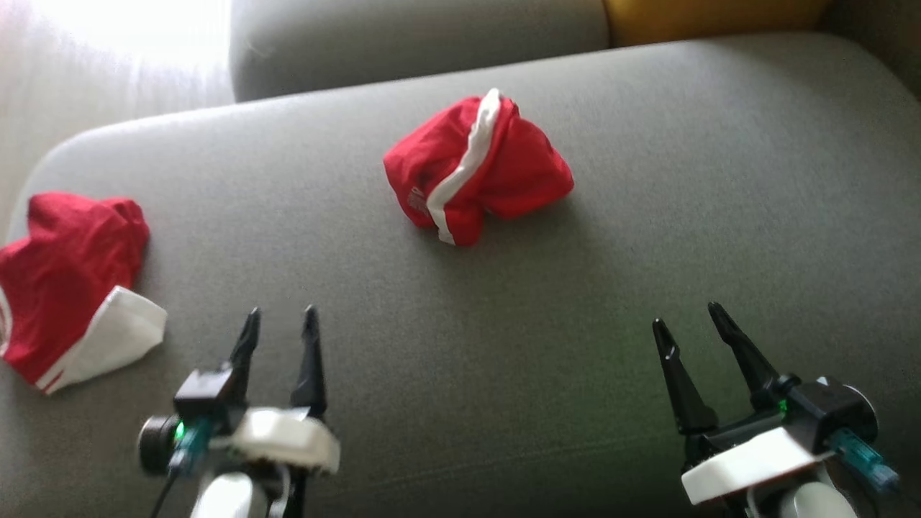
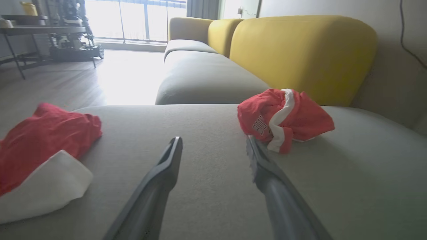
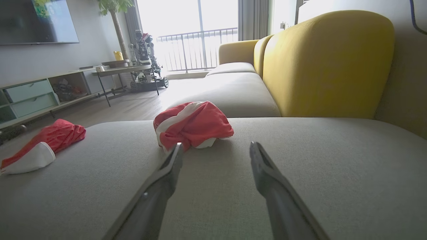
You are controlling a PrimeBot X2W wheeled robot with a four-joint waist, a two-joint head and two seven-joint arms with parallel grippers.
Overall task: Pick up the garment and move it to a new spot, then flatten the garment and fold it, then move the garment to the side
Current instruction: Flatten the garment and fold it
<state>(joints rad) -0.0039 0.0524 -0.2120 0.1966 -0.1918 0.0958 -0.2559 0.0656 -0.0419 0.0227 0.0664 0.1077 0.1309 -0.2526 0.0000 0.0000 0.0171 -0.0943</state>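
A crumpled red garment with a white stripe lies bunched near the middle of the grey sofa seat; it also appears as the red garment ahead and right of my left fingers, and as the red garment ahead and left of my right fingers. My left gripper hovers open at the lower left, nothing between its fingers, well short of the garment. At the lower right my right gripper is open and empty too. In the wrist views the left gripper and right gripper point over bare cushion.
A second red and white garment lies at the seat's left edge. Yellow back cushions rise behind the seat, and another grey seat continues beyond. Wooden floor, a side table and a TV cabinet stand to the left.
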